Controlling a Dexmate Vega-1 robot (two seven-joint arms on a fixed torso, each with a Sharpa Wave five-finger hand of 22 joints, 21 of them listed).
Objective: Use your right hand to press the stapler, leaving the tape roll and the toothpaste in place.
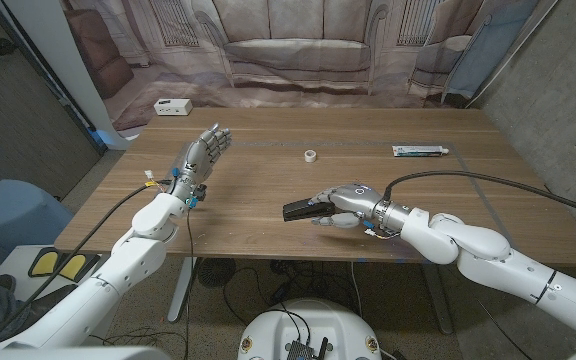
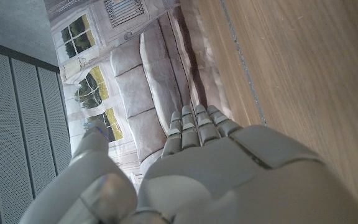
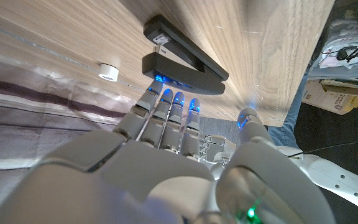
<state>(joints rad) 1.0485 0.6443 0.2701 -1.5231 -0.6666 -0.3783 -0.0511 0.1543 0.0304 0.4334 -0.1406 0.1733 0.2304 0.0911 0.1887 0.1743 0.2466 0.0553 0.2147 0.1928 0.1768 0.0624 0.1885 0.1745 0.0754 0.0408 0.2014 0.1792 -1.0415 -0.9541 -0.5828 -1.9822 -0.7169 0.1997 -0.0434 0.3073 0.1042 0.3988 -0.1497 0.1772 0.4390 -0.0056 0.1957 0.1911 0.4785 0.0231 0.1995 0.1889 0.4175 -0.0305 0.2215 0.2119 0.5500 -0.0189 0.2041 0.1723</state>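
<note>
The two white arms lie nearest the head camera, coming in from the bottom corners over the wooden desk (image 1: 258,190). The right arm (image 1: 488,255) reaches in toward the desk's middle near its front edge, a black cable arching above it. The left arm (image 1: 118,265) runs up the left side of the desk and ends with its hand raised.

The right hand (image 1: 343,205) is beside the black stapler (image 1: 300,209), its fingers (image 1: 320,197) stretched out over the stapler's rear part. In the right wrist view the right hand (image 3: 166,162) shows from behind, the fingertips (image 3: 166,94) glowing blue and touching the near end of the stapler (image 3: 182,59), whose top arm stands a little apart from its base. The fingers are extended side by side, the thumb apart, and nothing is gripped.

The left hand (image 1: 205,152) stands above the left part of the desk with its fingers upward and slightly spread, holding nothing. In the left wrist view the left hand (image 2: 210,168) has its fingers straight and close together against the sofa backdrop.

The toothpaste (image 1: 420,151) lies flat at the far right of the desk, well apart from the stapler. The tape roll (image 1: 310,155), a small white ring, lies on the far middle of the desk, and shows as the tape roll (image 3: 109,70) beyond the stapler in the right wrist view. A small white box (image 1: 171,107) rests on the desk's far left corner.
</note>
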